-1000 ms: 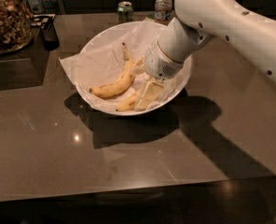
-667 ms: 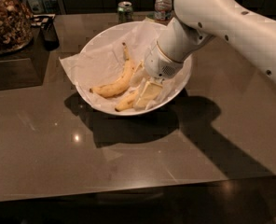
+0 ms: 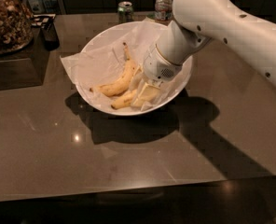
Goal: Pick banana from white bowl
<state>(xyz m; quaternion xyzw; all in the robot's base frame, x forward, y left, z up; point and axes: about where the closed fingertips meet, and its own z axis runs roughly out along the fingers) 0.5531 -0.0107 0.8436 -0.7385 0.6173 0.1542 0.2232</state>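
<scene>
The white bowl (image 3: 173, 90), wide and lined with crinkled white paper, stands on the dark table. The banana (image 3: 118, 83), long, flecked with brown and with a dark stem pointing to the back, lies in the middle of the bowl. A shorter, cleaner yellow banana (image 3: 123, 100) lies just in front of it. My gripper (image 3: 145, 93) reaches down into the bowl from the right. It sits low at the right end of the shorter banana and just right of the long banana. My wrist hides the bowl's right inner side.
A green can (image 3: 125, 10) and a water bottle (image 3: 163, 4) stand behind the bowl. A glass jar of nuts (image 3: 7, 20) and a dark cup (image 3: 49, 33) stand at the back left. The table's front edge runs along the bottom.
</scene>
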